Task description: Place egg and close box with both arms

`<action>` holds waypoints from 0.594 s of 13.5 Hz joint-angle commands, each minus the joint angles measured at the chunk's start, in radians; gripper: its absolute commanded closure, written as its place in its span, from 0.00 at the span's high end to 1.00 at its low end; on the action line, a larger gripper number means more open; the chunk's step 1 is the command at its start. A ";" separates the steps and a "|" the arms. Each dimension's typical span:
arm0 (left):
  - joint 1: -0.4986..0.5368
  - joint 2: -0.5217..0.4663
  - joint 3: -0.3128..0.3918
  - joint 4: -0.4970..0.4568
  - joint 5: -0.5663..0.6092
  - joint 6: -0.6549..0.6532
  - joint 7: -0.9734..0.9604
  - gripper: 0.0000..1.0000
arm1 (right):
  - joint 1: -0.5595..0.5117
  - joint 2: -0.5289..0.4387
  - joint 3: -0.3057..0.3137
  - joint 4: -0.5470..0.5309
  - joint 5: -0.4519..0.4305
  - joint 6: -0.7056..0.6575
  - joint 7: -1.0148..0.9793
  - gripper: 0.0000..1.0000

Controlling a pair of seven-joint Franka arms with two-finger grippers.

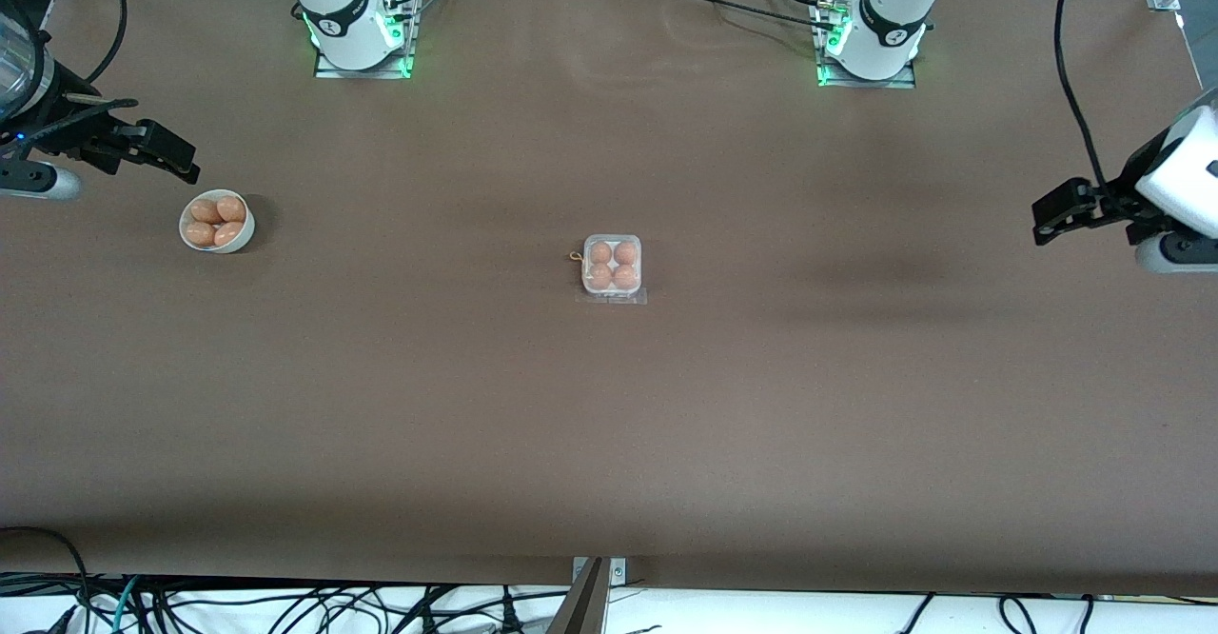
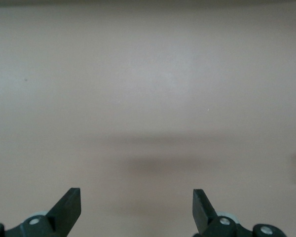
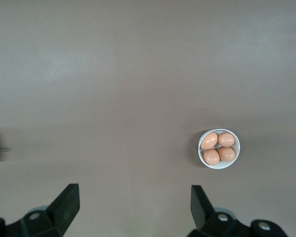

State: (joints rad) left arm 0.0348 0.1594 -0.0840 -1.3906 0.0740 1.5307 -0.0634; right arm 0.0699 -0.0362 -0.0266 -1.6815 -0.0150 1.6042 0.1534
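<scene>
Dead centre of the front view sits the box (image 1: 613, 266), four tan eggs (image 1: 601, 253) filling its cells under the clear lid, which looks folded down over them, its front lip lying on the brown table (image 1: 609, 425). Over at the middle left of the frame, the white bowl (image 1: 218, 222) holds four more eggs, toward the right arm's end of the table. The right gripper (image 1: 166, 160) hangs at the left edge, up over bare table beside the bowl, fingers spread wide and holding nothing; its wrist view confirms it, with the bowl (image 3: 219, 148) at lower right. At the right edge the left gripper (image 1: 1051, 218) hovers over bare table, fingers (image 2: 69, 205) spread apart, empty too.
</scene>
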 commanded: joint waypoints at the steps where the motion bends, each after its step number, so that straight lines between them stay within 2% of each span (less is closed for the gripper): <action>1: -0.006 -0.109 0.044 -0.151 -0.060 0.051 0.034 1.00 | -0.002 -0.005 0.001 0.000 0.013 0.005 -0.012 1.00; 4: -0.018 -0.161 0.082 -0.206 -0.123 0.052 0.065 1.00 | -0.002 -0.005 0.001 -0.001 0.013 0.005 -0.012 1.00; 8: -0.029 -0.189 0.084 -0.209 -0.109 0.057 0.056 1.00 | -0.002 -0.005 0.001 -0.001 0.013 0.005 -0.012 1.00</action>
State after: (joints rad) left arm 0.0221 0.0102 -0.0154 -1.5618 -0.0253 1.5660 -0.0247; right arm 0.0699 -0.0362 -0.0266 -1.6815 -0.0150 1.6043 0.1534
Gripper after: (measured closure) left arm 0.000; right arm 0.000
